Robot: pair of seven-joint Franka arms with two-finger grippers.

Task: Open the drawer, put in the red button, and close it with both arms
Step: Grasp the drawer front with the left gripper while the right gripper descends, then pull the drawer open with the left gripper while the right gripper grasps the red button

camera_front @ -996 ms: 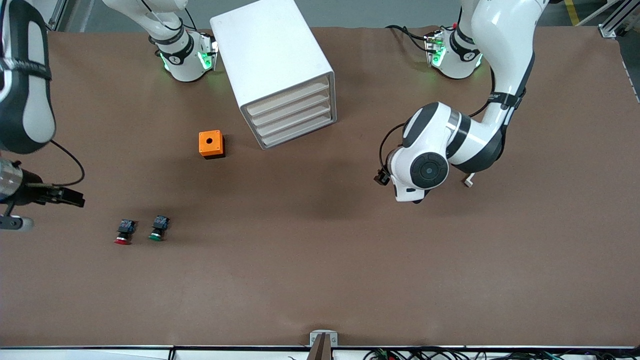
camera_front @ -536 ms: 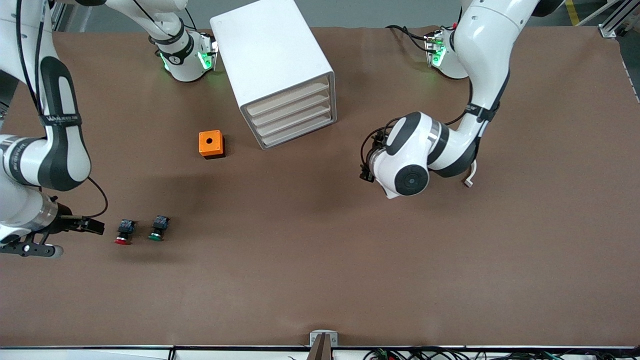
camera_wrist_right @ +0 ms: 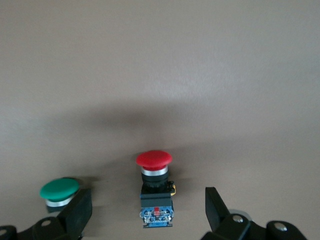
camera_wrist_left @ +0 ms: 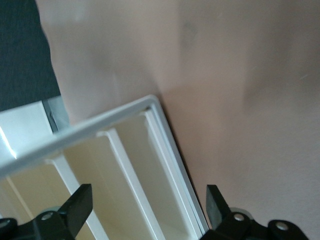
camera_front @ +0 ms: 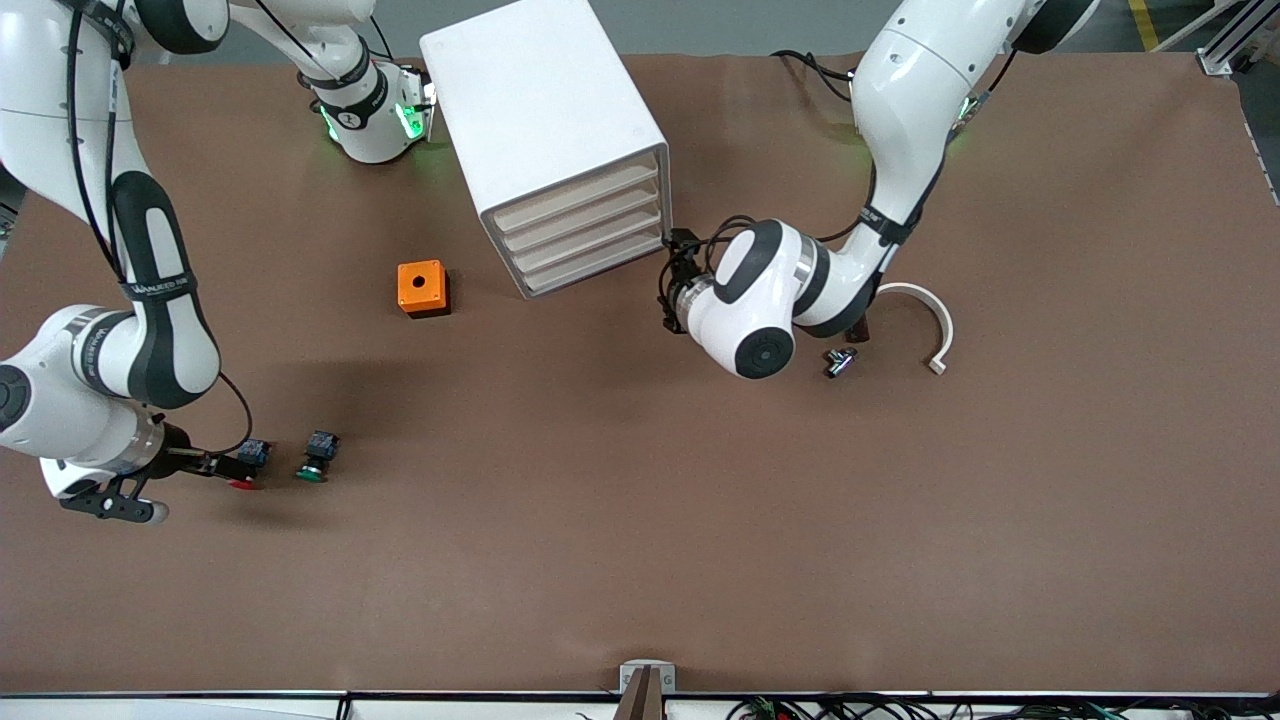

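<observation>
Red-capped and lying on its side on the brown tabletop [camera_front: 640, 560] near the edge at the right arm's end, the small push-button with the black-and-blue body, the red button [camera_wrist_right: 154, 190], sits centred between the spread fingers of the right arm's black two-finger gripper [camera_wrist_right: 148, 210], which is low over it and not yet gripping. A clean pick probably means closing on the blocky body rather than the rounded cap, and keeping one finger from nudging the same-shaped green-capped button [camera_wrist_right: 59, 193], which lies just beside the red one and close to that finger. Next along, an orange cube with a round hole in its top [camera_front: 421, 287] stands apart from the work. Toward the middle, near the edge where the bases stand, the white four-drawer cabinet [camera_front: 548, 130] has every drawer shut; the left arm's gripper [camera_wrist_left: 148, 210], jaws wide, is at the corner of its drawer fronts and should line up squarely with one drawer edge before pulling. A small metal fitting [camera_front: 839, 361] and a white curved plastic strip [camera_front: 930, 320] lie toward the left arm's end.
</observation>
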